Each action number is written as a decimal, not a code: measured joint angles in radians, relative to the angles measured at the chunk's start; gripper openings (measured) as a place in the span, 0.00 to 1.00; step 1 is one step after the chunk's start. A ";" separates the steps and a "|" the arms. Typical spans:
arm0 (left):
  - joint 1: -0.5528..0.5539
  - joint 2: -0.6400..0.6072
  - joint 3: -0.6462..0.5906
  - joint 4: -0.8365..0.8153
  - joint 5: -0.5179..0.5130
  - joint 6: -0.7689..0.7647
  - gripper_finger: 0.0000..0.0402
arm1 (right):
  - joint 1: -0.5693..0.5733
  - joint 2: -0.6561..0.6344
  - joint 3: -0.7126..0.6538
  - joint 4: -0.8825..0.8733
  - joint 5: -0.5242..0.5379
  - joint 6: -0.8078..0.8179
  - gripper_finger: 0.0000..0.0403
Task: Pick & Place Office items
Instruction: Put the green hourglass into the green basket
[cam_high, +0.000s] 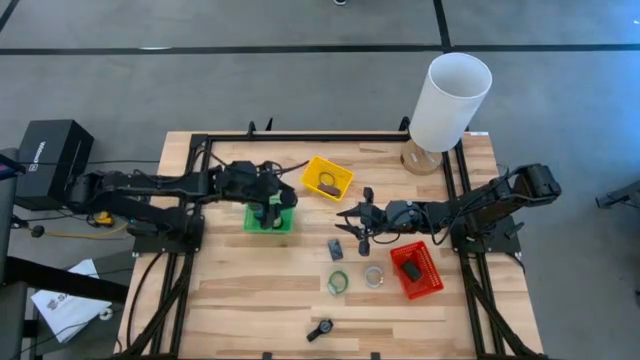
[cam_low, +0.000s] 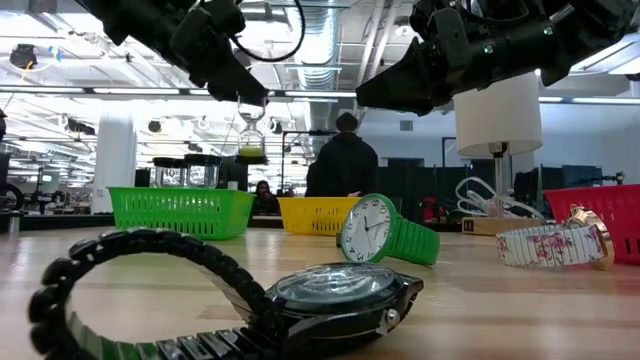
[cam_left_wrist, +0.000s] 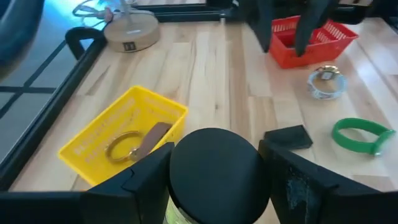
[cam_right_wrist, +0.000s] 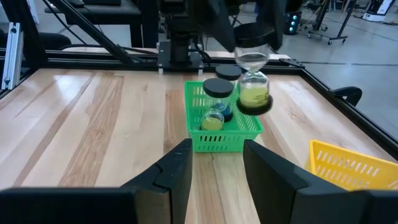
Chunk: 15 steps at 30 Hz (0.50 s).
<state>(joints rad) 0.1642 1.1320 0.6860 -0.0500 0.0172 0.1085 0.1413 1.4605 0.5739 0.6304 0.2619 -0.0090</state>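
Observation:
My left gripper (cam_high: 271, 207) hovers over the green mesh tray (cam_high: 283, 224) and is shut on an hourglass with green sand (cam_right_wrist: 254, 93). Two more hourglasses with black caps (cam_right_wrist: 217, 102) stand inside that tray. My right gripper (cam_high: 352, 222) is open at the table's middle, above the wood, and touches nothing. A green watch (cam_high: 338, 283), a floral-strap watch (cam_high: 374, 276), a dark grey block (cam_high: 335, 248) and a black watch (cam_high: 320, 330) lie on the table. A brown-strap watch (cam_left_wrist: 134, 144) lies in the yellow tray (cam_high: 343, 176). My left gripper pinches the hourglass by its upper black cap (cam_left_wrist: 214, 163), one finger (cam_left_wrist: 146, 177) on each side of the cap. The fingers slant down at it from above. The hourglass hangs upright below them, and its lower cap (cam_right_wrist: 256, 107) is lifted clear above the green tray.
The red mesh tray (cam_high: 432, 282) near my right arm holds a dark object (cam_high: 411, 269). A tall white cylinder on a round wooden base (cam_high: 447, 100) stands at the far right corner. A black frame (cam_high: 300, 137) borders the table. Bare wood lies toward the near left.

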 joint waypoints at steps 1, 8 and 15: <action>0.004 0.000 -0.009 0.003 0.000 0.000 0.55 | 0.000 0.000 0.000 0.000 0.000 0.000 0.33; 0.033 0.000 -0.137 0.069 0.004 -0.065 0.51 | 0.000 0.000 0.000 -0.003 0.000 0.000 0.33; 0.041 0.000 -0.245 0.187 -0.002 -0.112 0.57 | 0.000 0.000 0.000 -0.003 0.000 0.000 0.33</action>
<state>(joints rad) 0.2050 1.1320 0.4413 0.1374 0.0149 -0.0033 0.1413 1.4605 0.5739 0.6275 0.2619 -0.0086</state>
